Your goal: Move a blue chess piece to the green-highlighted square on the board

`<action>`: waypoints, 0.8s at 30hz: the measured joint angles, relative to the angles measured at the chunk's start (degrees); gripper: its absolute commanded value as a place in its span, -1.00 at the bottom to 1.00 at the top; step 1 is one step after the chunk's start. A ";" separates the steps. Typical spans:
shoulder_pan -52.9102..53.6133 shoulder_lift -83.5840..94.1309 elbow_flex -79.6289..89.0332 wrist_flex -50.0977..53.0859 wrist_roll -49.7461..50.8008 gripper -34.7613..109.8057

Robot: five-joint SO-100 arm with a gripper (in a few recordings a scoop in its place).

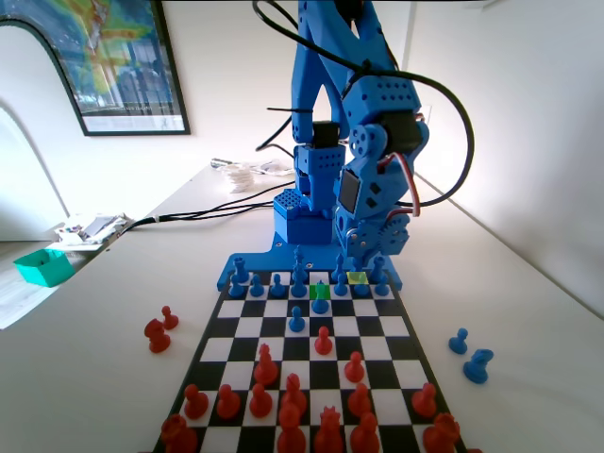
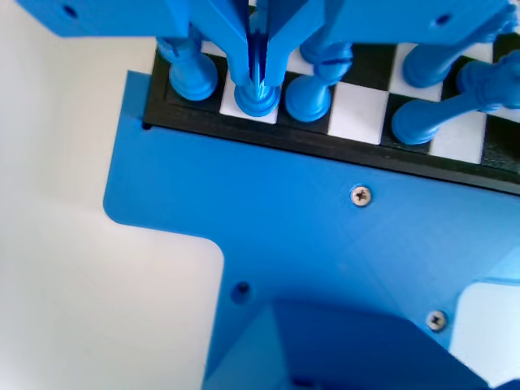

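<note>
In the fixed view my gripper (image 1: 363,262) hangs low over the board's (image 1: 377,327) far row, right by a yellow-tinted square (image 1: 357,277). The green-highlighted square (image 1: 319,290) lies two files to the left, and a blue pawn (image 1: 321,302) stands at its near edge. In the wrist view the gripper (image 2: 257,77) has its jaws drawn together around the top of a blue chess piece (image 2: 257,101). That piece's base rests on a white square of the board's (image 2: 361,114) edge row. Other blue pieces (image 2: 193,75) (image 2: 310,93) stand close on both sides.
Red pieces (image 1: 293,396) crowd the near rows. Off the board, two red pieces (image 1: 158,332) lie to the left and two blue ones (image 1: 470,354) to the right. A green bin (image 1: 42,267) and cables (image 1: 203,209) sit at the far left.
</note>
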 measured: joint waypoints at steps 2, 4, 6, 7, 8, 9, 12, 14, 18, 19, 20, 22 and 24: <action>0.62 0.00 -0.97 1.14 -0.53 -0.51; 1.05 0.00 -2.11 2.20 -0.97 -0.51; 1.14 0.00 -3.25 3.25 -1.14 -0.51; 1.32 0.00 -3.96 3.78 -1.14 -0.51; 1.58 0.00 -4.48 4.57 -1.14 -0.51; 1.85 0.00 -5.19 5.45 -1.14 -0.51; 2.11 0.18 -6.94 7.47 -1.23 -0.51; 1.85 0.18 -8.00 8.70 -1.23 -0.51; 1.05 0.35 -9.40 11.43 -0.70 -0.51; 0.79 0.62 -9.58 11.95 -0.70 -0.51; 0.62 1.05 -10.02 12.57 -0.70 -0.51; 0.62 1.85 -10.46 14.15 -0.97 -0.51; 0.79 2.64 -10.99 15.47 -1.14 -0.51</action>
